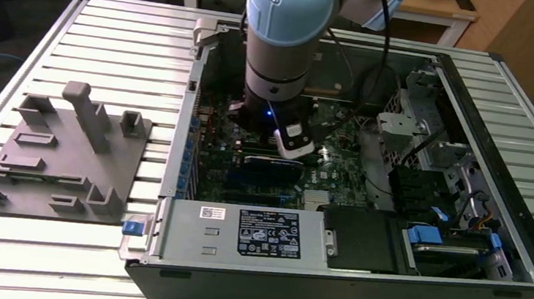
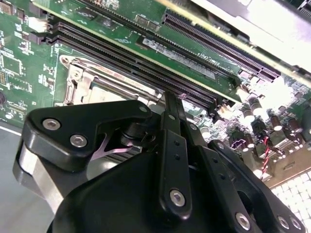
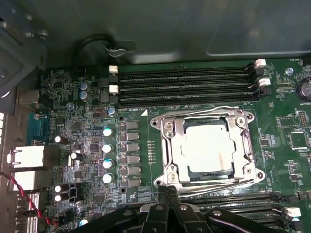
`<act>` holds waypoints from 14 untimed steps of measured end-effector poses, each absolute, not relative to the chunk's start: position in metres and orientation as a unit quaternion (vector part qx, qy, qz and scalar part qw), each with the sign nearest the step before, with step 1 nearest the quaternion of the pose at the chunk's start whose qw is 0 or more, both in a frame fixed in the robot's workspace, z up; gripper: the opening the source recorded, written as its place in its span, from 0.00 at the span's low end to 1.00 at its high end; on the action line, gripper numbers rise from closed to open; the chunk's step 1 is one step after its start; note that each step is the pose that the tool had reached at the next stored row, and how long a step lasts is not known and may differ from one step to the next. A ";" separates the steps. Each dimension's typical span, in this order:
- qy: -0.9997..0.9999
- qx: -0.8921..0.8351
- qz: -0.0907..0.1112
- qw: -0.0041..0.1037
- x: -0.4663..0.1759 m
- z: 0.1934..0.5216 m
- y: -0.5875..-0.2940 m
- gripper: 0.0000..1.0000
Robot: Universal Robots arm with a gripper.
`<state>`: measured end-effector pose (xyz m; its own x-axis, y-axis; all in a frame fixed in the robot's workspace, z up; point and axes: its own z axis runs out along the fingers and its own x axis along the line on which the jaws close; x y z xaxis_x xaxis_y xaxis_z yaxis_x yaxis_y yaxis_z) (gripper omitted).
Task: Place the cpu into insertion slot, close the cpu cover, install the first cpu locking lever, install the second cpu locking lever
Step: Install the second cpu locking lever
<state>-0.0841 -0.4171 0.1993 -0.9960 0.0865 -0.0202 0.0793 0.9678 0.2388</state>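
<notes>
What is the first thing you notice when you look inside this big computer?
The big pale-blue robot arm reaches straight down into the open computer case, which lies on a slatted table. In the first wrist view a shiny square cpu sits in the middle of the green circuit board, with the cpu cover framing it. The black gripper hovers at the edge of that frame, its fingers pressed together.

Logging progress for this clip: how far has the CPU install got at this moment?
Looks mostly done: in the first wrist view the cpu sits in the insertion slot with the cpu cover closed flat over it. The gripper, fingers together and holding nothing, sits at the socket's edge by a wire locking lever. Whether both levers are latched cannot be told.
</notes>
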 end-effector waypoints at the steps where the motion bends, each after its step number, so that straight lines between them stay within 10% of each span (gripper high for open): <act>1: 0.992 0.042 0.120 0.015 -0.085 0.198 -0.417 0.10; 14: 0.991 0.047 0.124 0.017 -0.089 0.195 -0.415 0.10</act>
<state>-0.0892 -0.4150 0.1948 -0.9951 0.0966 -0.0213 0.0883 0.9647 0.2482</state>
